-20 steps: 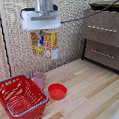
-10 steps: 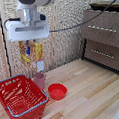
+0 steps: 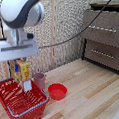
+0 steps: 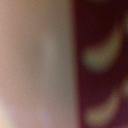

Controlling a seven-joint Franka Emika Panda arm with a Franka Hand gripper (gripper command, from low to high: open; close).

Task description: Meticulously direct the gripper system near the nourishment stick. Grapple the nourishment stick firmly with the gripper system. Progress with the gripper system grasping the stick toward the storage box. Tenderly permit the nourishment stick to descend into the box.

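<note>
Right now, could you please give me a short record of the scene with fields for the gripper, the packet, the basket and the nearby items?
gripper: gripper shut on snack packet, above basket
packet: yellow-orange snack packet, hanging upright, over the basket's far side
basket: red mesh basket, on wooden table
nearby: pink cup and small red bowl, beside basket
wrist view: blurred, unreadable

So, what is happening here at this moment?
A white robot arm holds a yellow-orange snack packet in its gripper, hanging above the red mesh shopping basket. The packet is not yet inside the basket. A pink cup and a small red bowl stand on the wooden table beside the basket. The wrist view is too blurred to read.
</note>
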